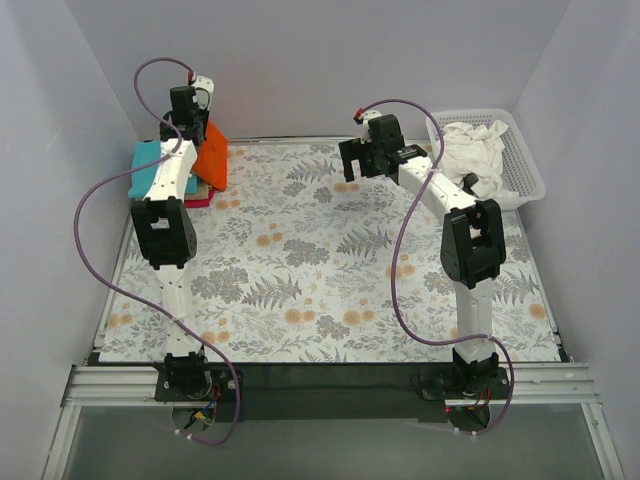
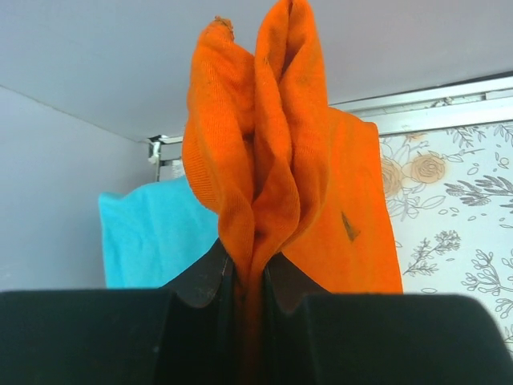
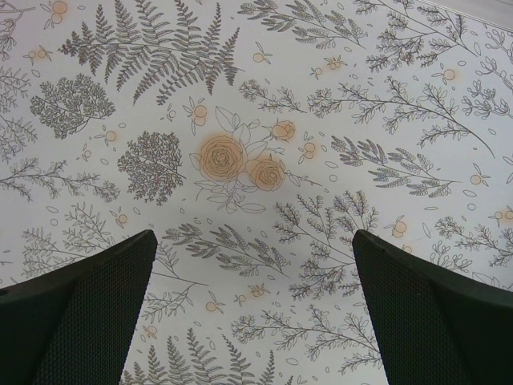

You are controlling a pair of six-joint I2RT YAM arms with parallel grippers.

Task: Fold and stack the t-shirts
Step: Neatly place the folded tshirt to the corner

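- At the far-left corner of the surface, the left end effector (image 1: 196, 128) is pressed together on a fold of the bright orange cloth t-shirt (image 1: 212, 155), which is held up above the pile.
- The pile lies directly below and just left of that end effector. It is a flat teal t-shirt (image 1: 150, 160) with a sliver of crimson t-shirt (image 1: 197, 202) showing at its near edge. The coming move is, I judge, a short lowering, not a carry.
- In the top view, the orange t-shirt's long side runs far to near, hanging on the pile's right flank.
- The right end effector (image 1: 348, 163) hovers spread and empty over the grey floral-patterned cloth (image 1: 300, 280), well apart from the pile.
- The crumpled white t-shirt (image 1: 475, 150) sits in the white plastic lattice basket (image 1: 534, 170) at far right. The right arm is much nearer to it.
- The left wrist view shows the pinch itself, with two gathered orange layers rising between the pads (image 2: 210, 273) and the teal behind. The top view hides that.
- The right wrist view shows only patterned cloth between its open fingers (image 3: 104, 297).
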